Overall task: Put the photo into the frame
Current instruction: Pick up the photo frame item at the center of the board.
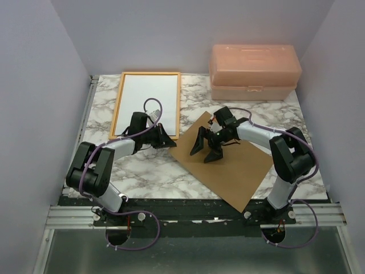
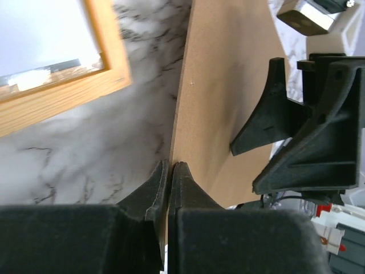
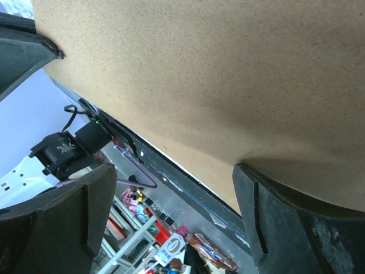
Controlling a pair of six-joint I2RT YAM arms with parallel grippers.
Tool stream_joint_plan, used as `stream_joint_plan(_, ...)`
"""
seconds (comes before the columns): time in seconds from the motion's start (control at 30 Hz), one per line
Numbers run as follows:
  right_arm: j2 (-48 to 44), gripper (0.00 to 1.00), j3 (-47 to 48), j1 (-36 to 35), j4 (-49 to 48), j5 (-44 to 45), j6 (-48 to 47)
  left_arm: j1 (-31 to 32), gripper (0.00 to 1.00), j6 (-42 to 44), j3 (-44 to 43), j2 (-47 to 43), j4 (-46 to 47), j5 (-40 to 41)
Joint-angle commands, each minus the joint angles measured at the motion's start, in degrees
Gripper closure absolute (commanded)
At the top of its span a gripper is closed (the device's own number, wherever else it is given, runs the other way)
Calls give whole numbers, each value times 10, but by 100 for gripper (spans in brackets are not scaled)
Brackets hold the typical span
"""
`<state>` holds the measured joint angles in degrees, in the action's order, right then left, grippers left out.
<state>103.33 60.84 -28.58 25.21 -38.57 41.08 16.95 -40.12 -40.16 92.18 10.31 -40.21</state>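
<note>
1. A marble-patterned table [image 1: 148, 171] is seen from above, with two robot arms mounted at its near edge.
2. The frame [image 1: 151, 73], orange wood, lies flat at the back left of the table.
3. The photo [image 1: 147, 103] appears to lie inside the frame, filling it with its white back up. Its printed side is not visible.
4. A brown board [image 1: 242, 171] lies flat in the middle right of the table, turned at an angle. One corner points toward the frame and another overhangs the near edge.
5. The left gripper [image 1: 171, 141] sits low at the board's left edge, just beside the frame's near right corner. Its jaws are pressed together, tips right on the board's edge. I cannot tell whether they pinch the board.
6. The right gripper [image 1: 206, 147] is over the left part of the board, jaws spread wide with nothing between them. Its fingertips [image 2: 242, 142] point down and appear to touch the board's top surface.
7. A pink plastic box [image 1: 254, 71] with a closed lid stands at the back right, well apart from both grippers.
</note>
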Motion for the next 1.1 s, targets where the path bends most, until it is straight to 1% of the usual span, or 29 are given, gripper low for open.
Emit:
stream_joint_plan(0.0, -37, 8, 26, -4, 66, 106, -37, 53, 100, -2, -23, -54, -94, -159)
stream_joint_plan(0.07, -52, 7, 38, -3, 78, 129, -42, 53, 100, 2, -25, -76, -102, -148)
stream_joint_plan(0.17, -66, 5, 51, 2, 93, 151, -52, 45, 100, 21, -40, -104, -165, -118)
stream_joint_plan(0.3, -69, 4, 63, 10, 105, 161, -64, 11, 100, 39, -53, -134, -213, -105)
stream_joint_plan(0.53, -65, 2, 66, 28, 113, 187, -86, -86, 100, 107, -62, -164, -306, -93)
stream_joint_plan(0.7, -56, 1, 79, 59, 128, 222, -112, -177, 100, 145, -70, -158, -366, -67)
stream_joint_plan(0.77, -50, 0, 90, 74, 132, 227, -120, -209, 100, 154, -83, -150, -388, -40)
stream_joint_plan(0.8, -46, 0, 94, 80, 130, 229, -122, -219, 94, 159, -93, -146, -401, -26)
stream_joint_plan(0.87, -33, 0, 108, 89, 130, 231, -130, -227, 48, 177, -118, -137, -432, 14)
stream_joint_plan(0.9, -27, 0, 116, 93, 130, 235, -132, -228, 35, 185, -130, -137, -447, 41)
stream_joint_plan(0.93, -17, 0, 125, 96, 130, 239, -134, -228, 26, 192, -142, -140, -464, 71)
stream_joint_plan(0.97, -11, 0, 133, 98, 131, 240, -137, -228, 21, 196, -150, -147, -476, 96)
stream_joint_plan(1.0, -1, 0, 142, 99, 131, 244, -140, -228, 17, 203, -159, -154, -491, 124)
stream_joint_plan(1.07, 17, 0, 160, 101, 133, 251, -146, -228, 16, 207, -171, -173, -514, 163)
